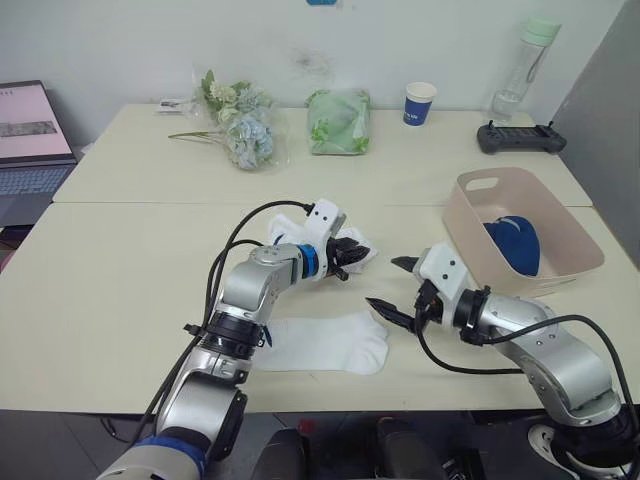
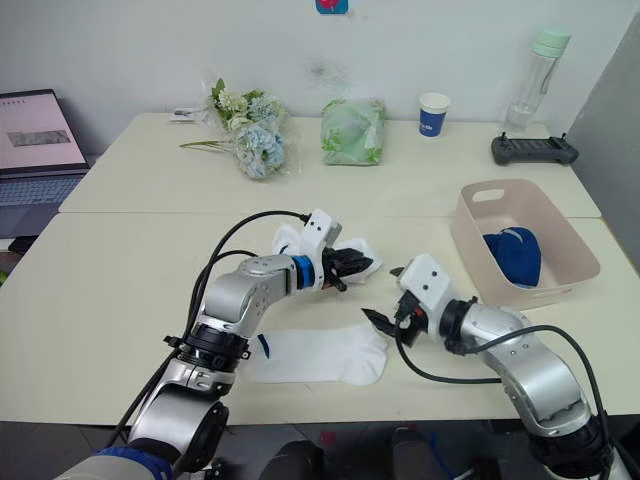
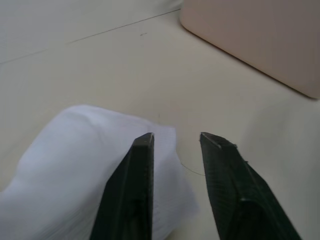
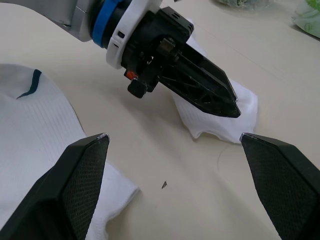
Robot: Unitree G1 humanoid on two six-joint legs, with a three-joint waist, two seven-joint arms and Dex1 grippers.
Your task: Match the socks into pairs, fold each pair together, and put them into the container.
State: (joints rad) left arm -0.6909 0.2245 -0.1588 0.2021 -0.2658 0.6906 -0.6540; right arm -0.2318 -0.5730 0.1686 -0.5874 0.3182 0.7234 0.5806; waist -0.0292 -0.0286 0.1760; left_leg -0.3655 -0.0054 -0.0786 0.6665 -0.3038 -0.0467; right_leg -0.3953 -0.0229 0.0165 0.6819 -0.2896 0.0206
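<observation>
One white sock (image 1: 325, 342) with a dark cuff mark lies flat near the table's front edge. A second, crumpled white sock (image 1: 296, 232) lies under my left gripper (image 1: 357, 253), which is slightly open; in the left wrist view one finger rests over the sock (image 3: 75, 150) and the gap between the fingers is empty. To the right of both socks my right gripper (image 1: 393, 285) stands wide open above bare table. The pale pink container (image 1: 470, 215) stands at the right with a navy bundle (image 1: 515, 246) inside.
Along the back of the table are artificial flowers (image 1: 240, 125), a green bag (image 1: 338, 122), a blue-and-white paper cup (image 1: 420, 103), a bottle (image 1: 525, 65) and a black controller (image 1: 520, 138). A laptop (image 1: 30, 140) sits at the far left.
</observation>
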